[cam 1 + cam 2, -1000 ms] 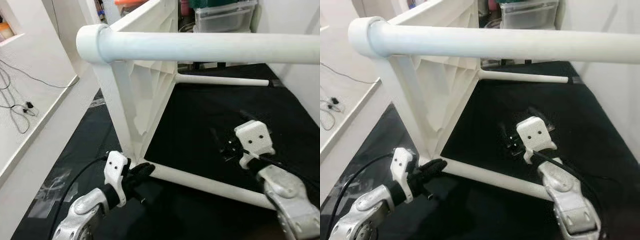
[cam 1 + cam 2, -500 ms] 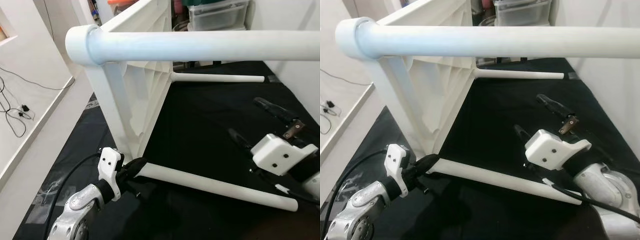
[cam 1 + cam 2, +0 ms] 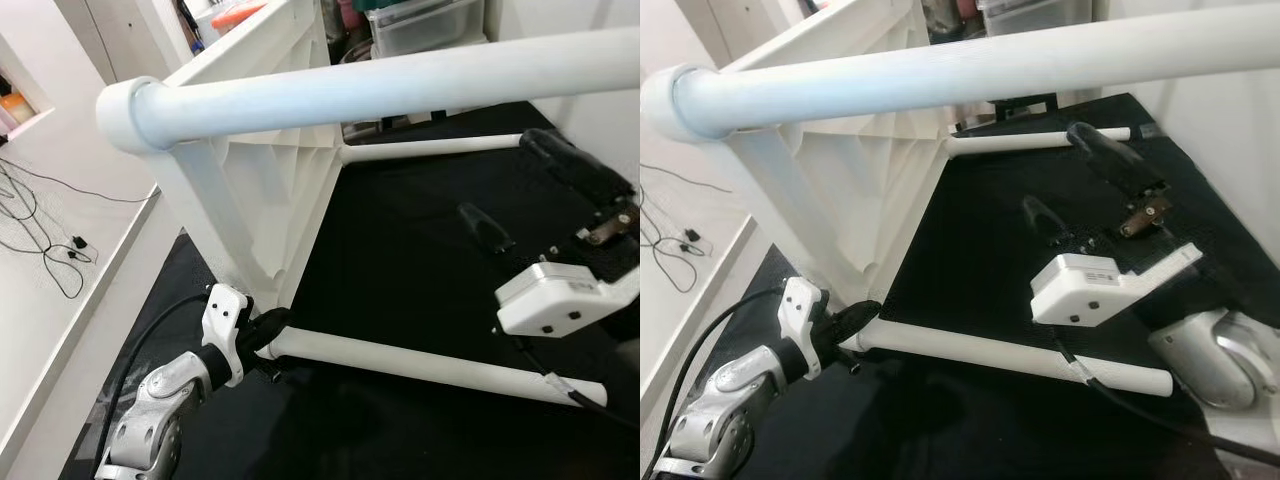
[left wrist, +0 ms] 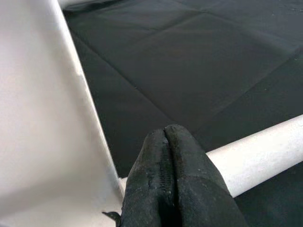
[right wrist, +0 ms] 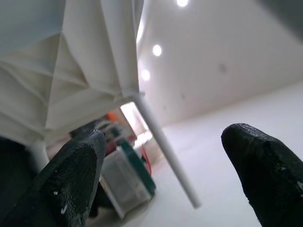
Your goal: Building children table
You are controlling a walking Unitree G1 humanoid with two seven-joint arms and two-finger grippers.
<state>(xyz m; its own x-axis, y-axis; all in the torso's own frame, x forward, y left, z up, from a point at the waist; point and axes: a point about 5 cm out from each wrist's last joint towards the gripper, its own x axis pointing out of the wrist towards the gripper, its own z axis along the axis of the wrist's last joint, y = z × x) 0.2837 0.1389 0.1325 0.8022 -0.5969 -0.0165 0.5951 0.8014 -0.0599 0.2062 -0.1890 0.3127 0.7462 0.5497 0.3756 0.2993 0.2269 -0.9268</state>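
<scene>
Right arm's swung up and off the bottom leg since a second ago, left one hasn't budged from the joint.

So I've got the children table [image 3: 265,190] tipped on its side on the black mat [image 3: 420,250], bottom leg [image 3: 430,365] running low across the mat from the left end effector [image 3: 268,330] toward my right. Left end effector is pinched closed, tips resting against that leg's root at the tabletop corner. Right end effector [image 3: 1080,170] hovers above the leg's free end, fingers spread wide, pointing up toward the far leg [image 3: 1035,142], so it's nearer.
</scene>
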